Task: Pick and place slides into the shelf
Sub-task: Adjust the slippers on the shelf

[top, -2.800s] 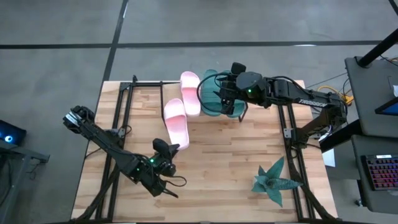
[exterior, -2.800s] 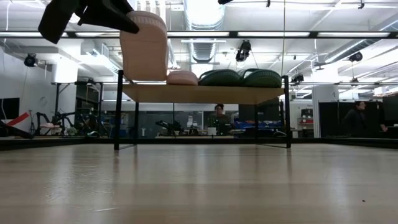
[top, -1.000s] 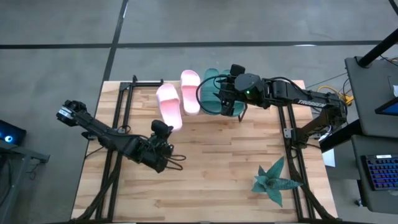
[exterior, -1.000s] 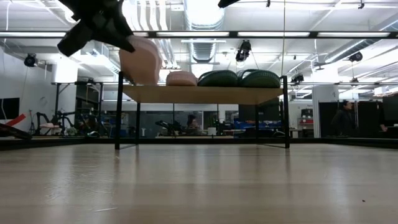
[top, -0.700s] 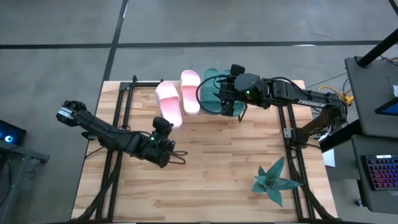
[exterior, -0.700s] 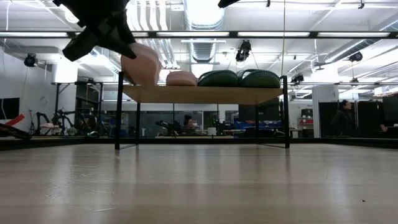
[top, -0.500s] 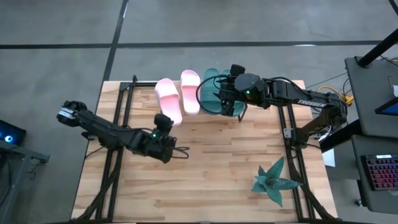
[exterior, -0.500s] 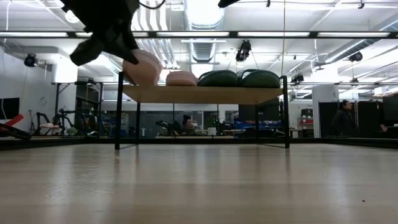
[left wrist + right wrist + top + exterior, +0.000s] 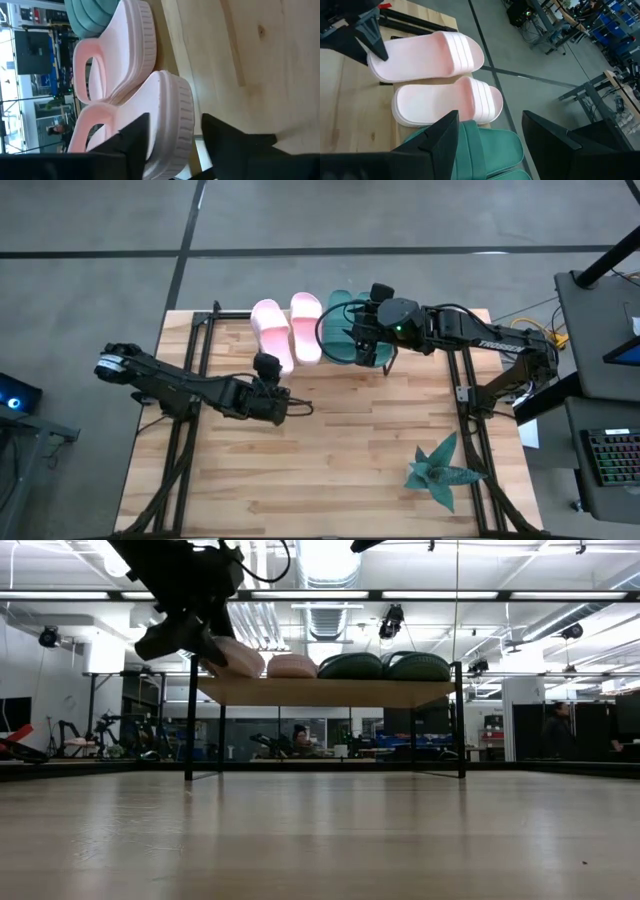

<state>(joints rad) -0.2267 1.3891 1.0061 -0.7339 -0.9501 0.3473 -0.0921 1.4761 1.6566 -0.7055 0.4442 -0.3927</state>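
Pink slides [image 9: 284, 330] ribbed-edged, wide-strapped (side by side); teal pair [image 9: 345, 330] beside.

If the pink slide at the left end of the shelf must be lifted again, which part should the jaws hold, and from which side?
Probably the heel end of the outer pink slide, approached from the table side, as the left gripper does now. That end faces the open table; the second pink slide lies close beside it on the shelf, blocking a side grip.

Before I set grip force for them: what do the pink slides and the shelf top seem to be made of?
Pink slides: probably soft moulded rubber or foam, matte; thick one-piece soles with ribbed sides. Shelf top: looks like a light wooden board with a smooth finish, on thin black legs, likely metal.
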